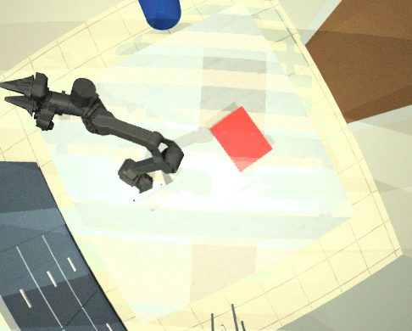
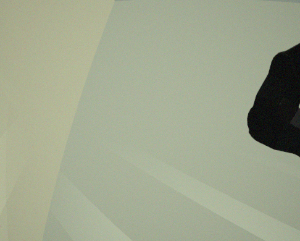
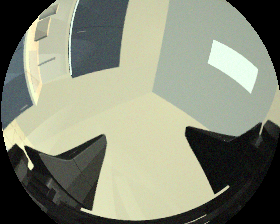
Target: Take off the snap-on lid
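Observation:
A red rectangle (image 1: 241, 139), seen from above, lies right of the middle of the pale table (image 1: 220, 225) in the top view. It looks like the top of the storage box with its lid. The box's sides and the seam cannot be made out from this angle. My gripper (image 1: 3, 92) (image 3: 146, 135) is open and empty, at the far left of the top view, well away from the red box. The wrist view shows the two dark fingers wide apart, with walls, pale surfaces and dark panels beyond them. Neither box nor lid shows in the wrist view or the exterior view.
The arm (image 1: 127, 131) stretches left from its base, left of the red box. A blue rounded object (image 1: 163, 16) is at the top edge. A dark cabinet-like block (image 1: 34, 212) stands at the lower left. A brown surface (image 1: 369, 64) is at the right. The exterior view shows a black shape (image 2: 271, 108).

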Robot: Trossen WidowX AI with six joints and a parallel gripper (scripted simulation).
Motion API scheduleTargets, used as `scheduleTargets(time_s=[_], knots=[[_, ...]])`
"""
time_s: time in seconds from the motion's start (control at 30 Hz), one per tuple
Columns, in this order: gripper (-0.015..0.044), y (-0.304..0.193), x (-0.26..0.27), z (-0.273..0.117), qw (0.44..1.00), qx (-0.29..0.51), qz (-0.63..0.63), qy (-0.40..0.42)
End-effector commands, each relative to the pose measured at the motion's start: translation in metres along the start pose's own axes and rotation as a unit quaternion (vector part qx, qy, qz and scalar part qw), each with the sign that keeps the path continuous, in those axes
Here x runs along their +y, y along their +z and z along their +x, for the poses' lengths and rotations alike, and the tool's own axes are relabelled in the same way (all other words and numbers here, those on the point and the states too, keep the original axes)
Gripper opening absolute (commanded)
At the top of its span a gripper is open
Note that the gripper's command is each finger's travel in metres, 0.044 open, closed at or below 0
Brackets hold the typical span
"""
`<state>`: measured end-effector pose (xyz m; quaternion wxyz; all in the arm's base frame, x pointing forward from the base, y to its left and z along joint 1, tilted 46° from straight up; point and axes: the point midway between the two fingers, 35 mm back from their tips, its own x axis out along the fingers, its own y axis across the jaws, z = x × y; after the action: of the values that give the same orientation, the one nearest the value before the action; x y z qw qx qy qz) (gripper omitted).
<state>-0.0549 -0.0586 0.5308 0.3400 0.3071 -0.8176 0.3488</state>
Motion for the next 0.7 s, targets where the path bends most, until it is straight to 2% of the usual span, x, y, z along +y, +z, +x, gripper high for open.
scheduleTargets(time_s=[0.0, 0.17, 0.2, 0.4, 0.67], knots=[[0.0374, 0.000, 0.002, 0.000, 1.000, 0.002, 0.002, 0.002], [0.0242, -0.010, 0.042, 0.009, 0.997, 0.032, 0.048, 0.059], [0.0235, -0.012, 0.050, 0.010, 0.995, 0.037, 0.056, 0.073], [0.0235, -0.026, 0.094, 0.009, 0.983, 0.072, 0.100, 0.138], [0.0235, -0.069, 0.162, -0.017, 0.940, 0.178, 0.175, 0.233]])
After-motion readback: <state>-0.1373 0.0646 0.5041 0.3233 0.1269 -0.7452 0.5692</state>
